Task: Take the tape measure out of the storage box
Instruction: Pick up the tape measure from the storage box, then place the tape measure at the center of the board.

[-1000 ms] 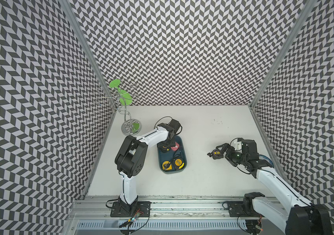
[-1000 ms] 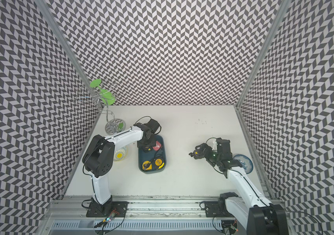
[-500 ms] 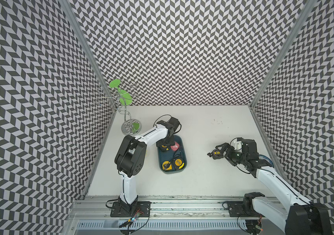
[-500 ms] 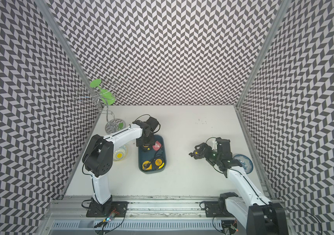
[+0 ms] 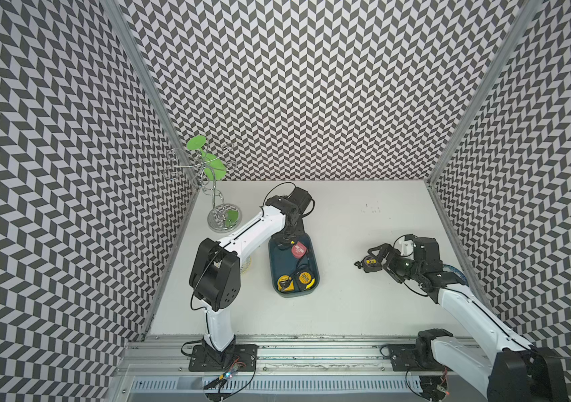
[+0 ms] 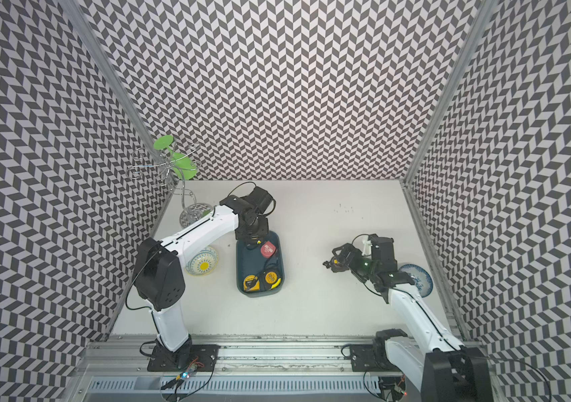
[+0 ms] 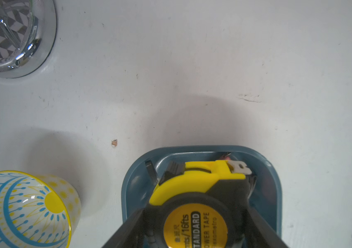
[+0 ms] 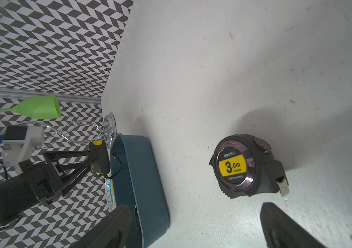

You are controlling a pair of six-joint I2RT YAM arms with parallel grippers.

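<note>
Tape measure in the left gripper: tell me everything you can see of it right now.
The tape measure has a black rubbery-looking case, a yellow plastic top, a round yellow label reading STANDARD and a metal hook at the blade mouth. The left gripper is shut on its two sides. It hangs over the far end of the storage box, seemingly clear of the rim, its black strap dangling inside.
</note>
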